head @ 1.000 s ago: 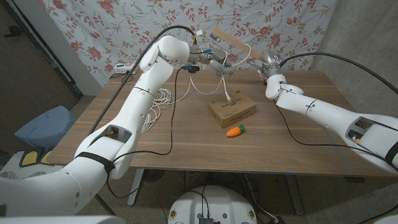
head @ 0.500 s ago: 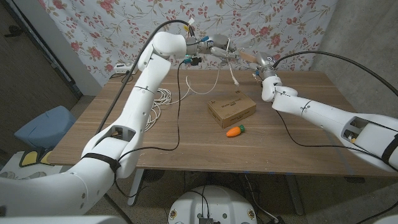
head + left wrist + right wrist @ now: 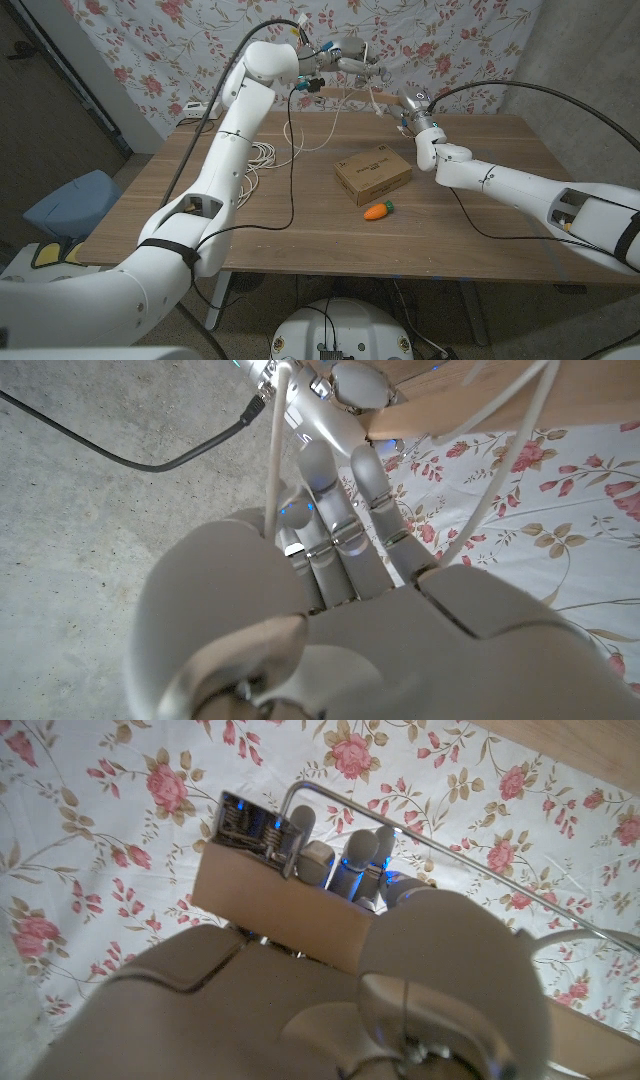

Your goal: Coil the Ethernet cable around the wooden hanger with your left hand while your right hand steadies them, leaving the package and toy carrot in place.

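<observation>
Holding both props well above the bench (image 3: pixel 300 240), the two arms meet near the flowered backdrop. The right hand (image 3: pixel 412 104) is clamped on one end of the wooden hanger (image 3: pixel 290 910); the right wrist view shows its fingers wrapped over the flat wooden bar with the metal clip rod running alongside. Keeping that end fixed in the air presumably gives the other arm room to pass cable right round the bar.

The left hand (image 3: pixel 345 52) is raised high by the hanger's far end. In the left wrist view the Ethernet cable (image 3: pixel 272 460) runs up along the hand's back and in among the curled fingers (image 3: pixel 340 520), so I judge it closed on the cable, though the exact pinch is hidden. More pale strands cross the wood in that view, which suggests some turns are already on.

A length of cable drops from the raised hands to a loose heap (image 3: pixel 258 160) on the bench's left side, so plenty of slack is left to wind.

The package (image 3: pixel 373 172) and toy carrot (image 3: pixel 377 211) sit mid-bench, just beside each other and below the working height. The hanging strand seems the main snag risk to them.
</observation>
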`<action>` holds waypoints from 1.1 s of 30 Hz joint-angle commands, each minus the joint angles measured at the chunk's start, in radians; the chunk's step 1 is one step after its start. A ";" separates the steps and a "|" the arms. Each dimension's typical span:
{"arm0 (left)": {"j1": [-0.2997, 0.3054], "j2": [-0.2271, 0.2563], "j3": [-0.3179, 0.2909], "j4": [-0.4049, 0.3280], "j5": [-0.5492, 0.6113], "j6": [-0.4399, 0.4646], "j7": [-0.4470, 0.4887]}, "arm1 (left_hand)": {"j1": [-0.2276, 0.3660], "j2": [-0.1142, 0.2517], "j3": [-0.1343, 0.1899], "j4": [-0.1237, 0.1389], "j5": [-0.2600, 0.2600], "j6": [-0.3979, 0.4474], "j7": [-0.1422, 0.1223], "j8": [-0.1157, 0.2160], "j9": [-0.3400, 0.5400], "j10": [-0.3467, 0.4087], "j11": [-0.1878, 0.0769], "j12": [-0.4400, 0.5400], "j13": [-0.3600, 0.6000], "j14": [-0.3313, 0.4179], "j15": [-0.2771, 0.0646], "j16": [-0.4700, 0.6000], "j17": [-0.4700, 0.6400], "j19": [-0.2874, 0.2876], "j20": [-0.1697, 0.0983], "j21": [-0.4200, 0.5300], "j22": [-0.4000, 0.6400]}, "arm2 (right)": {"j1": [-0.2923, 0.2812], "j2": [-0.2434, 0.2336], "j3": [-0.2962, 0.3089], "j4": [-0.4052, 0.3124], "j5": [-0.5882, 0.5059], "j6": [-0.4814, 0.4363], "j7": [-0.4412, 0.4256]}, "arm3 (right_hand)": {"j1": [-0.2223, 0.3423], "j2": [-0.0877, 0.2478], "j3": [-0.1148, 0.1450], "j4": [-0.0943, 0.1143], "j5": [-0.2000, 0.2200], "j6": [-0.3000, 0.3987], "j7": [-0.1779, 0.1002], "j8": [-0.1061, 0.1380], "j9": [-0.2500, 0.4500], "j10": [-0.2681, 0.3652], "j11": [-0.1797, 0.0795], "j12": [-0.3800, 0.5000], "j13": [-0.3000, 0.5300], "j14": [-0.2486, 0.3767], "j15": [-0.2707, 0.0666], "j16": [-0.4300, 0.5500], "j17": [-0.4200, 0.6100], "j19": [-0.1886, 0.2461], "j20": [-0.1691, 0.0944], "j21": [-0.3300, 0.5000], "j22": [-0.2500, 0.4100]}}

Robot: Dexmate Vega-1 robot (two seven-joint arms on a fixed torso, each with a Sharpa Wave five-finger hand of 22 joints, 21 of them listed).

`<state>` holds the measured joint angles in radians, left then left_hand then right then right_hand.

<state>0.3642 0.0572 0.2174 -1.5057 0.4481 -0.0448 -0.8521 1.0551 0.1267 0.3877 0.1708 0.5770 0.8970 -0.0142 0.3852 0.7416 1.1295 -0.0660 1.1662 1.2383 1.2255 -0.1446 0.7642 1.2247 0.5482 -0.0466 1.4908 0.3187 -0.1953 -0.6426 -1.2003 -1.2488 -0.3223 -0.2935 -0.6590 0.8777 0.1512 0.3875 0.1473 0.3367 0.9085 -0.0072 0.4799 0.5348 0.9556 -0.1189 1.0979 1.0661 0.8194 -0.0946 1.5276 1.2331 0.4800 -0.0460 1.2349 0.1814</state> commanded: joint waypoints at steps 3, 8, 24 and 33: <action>-0.074 -0.032 -0.012 0.090 0.039 -0.028 0.052 | -0.011 0.002 0.009 0.001 -0.002 0.058 0.046 0.086 0.003 -0.008 -0.002 0.016 0.003 -0.007 0.004 0.015 0.003 0.006 -0.013 0.006 0.003 | 0.025 0.011 -0.083 0.046 -0.105 0.112 -0.064 | 0.008 0.016 0.003 0.004 0.008 0.003 -0.003 0.004 -0.001 -0.004 -0.018 -0.005 -0.006 -0.004 -0.115 0.002 0.006 -0.002 -0.118 -0.003 0.001; -0.095 -0.047 -0.027 0.125 0.058 -0.034 0.087 | -0.014 0.001 0.012 0.000 -0.003 0.059 0.044 0.087 -0.001 -0.011 0.001 0.026 0.003 -0.010 0.003 0.024 0.003 0.005 -0.012 0.008 0.004 | 0.027 0.014 -0.094 0.055 -0.105 0.142 -0.076 | 0.007 0.016 0.001 0.003 0.011 0.002 -0.005 0.007 0.001 -0.006 -0.016 -0.002 0.003 -0.005 -0.115 0.002 0.005 -0.001 -0.119 -0.007 0.001; -0.103 -0.022 -0.060 0.138 0.219 0.065 0.169 | -0.023 -0.002 0.023 -0.001 -0.007 0.057 0.043 0.093 -0.004 -0.021 -0.005 0.059 0.003 -0.024 0.000 0.050 0.004 0.001 -0.011 0.012 0.005 | 0.003 0.001 -0.033 0.094 0.028 0.316 -0.134 | 0.007 0.017 -0.003 0.001 0.015 0.001 -0.005 0.007 -0.002 -0.007 -0.016 -0.007 0.000 -0.007 -0.115 0.001 0.005 0.000 -0.120 -0.014 0.002; -0.085 -0.015 -0.101 0.130 0.246 0.103 0.171 | -0.026 -0.003 0.028 -0.002 -0.010 0.057 0.042 0.095 -0.006 -0.025 -0.003 0.076 0.002 -0.028 -0.004 0.064 0.003 -0.001 -0.012 0.014 0.004 | -0.006 -0.008 0.003 0.101 0.083 0.384 -0.155 | 0.007 0.017 -0.003 0.001 0.017 -0.001 -0.004 0.006 -0.005 -0.007 -0.018 -0.012 -0.007 -0.007 -0.115 0.002 0.006 0.001 -0.120 -0.016 0.002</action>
<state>0.2684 0.0315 0.1546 -1.3754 0.6432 0.0086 -0.6948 1.0368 0.1186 0.4069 0.1659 0.5676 0.8970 -0.0142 0.4310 0.7350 1.1096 -0.0675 1.2350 1.2381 1.2004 -0.1481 0.8181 1.2244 0.5482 -0.0466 1.4946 0.3200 -0.1901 -0.6413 -1.2349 -1.1616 -0.3046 0.0053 -0.7852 0.8763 0.1525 0.3861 0.1460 0.3446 0.9085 -0.0073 0.4816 0.5298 0.9557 -0.1189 1.0870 1.0660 0.8177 -0.0968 1.5274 1.2339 0.4802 -0.0461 1.2234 0.1816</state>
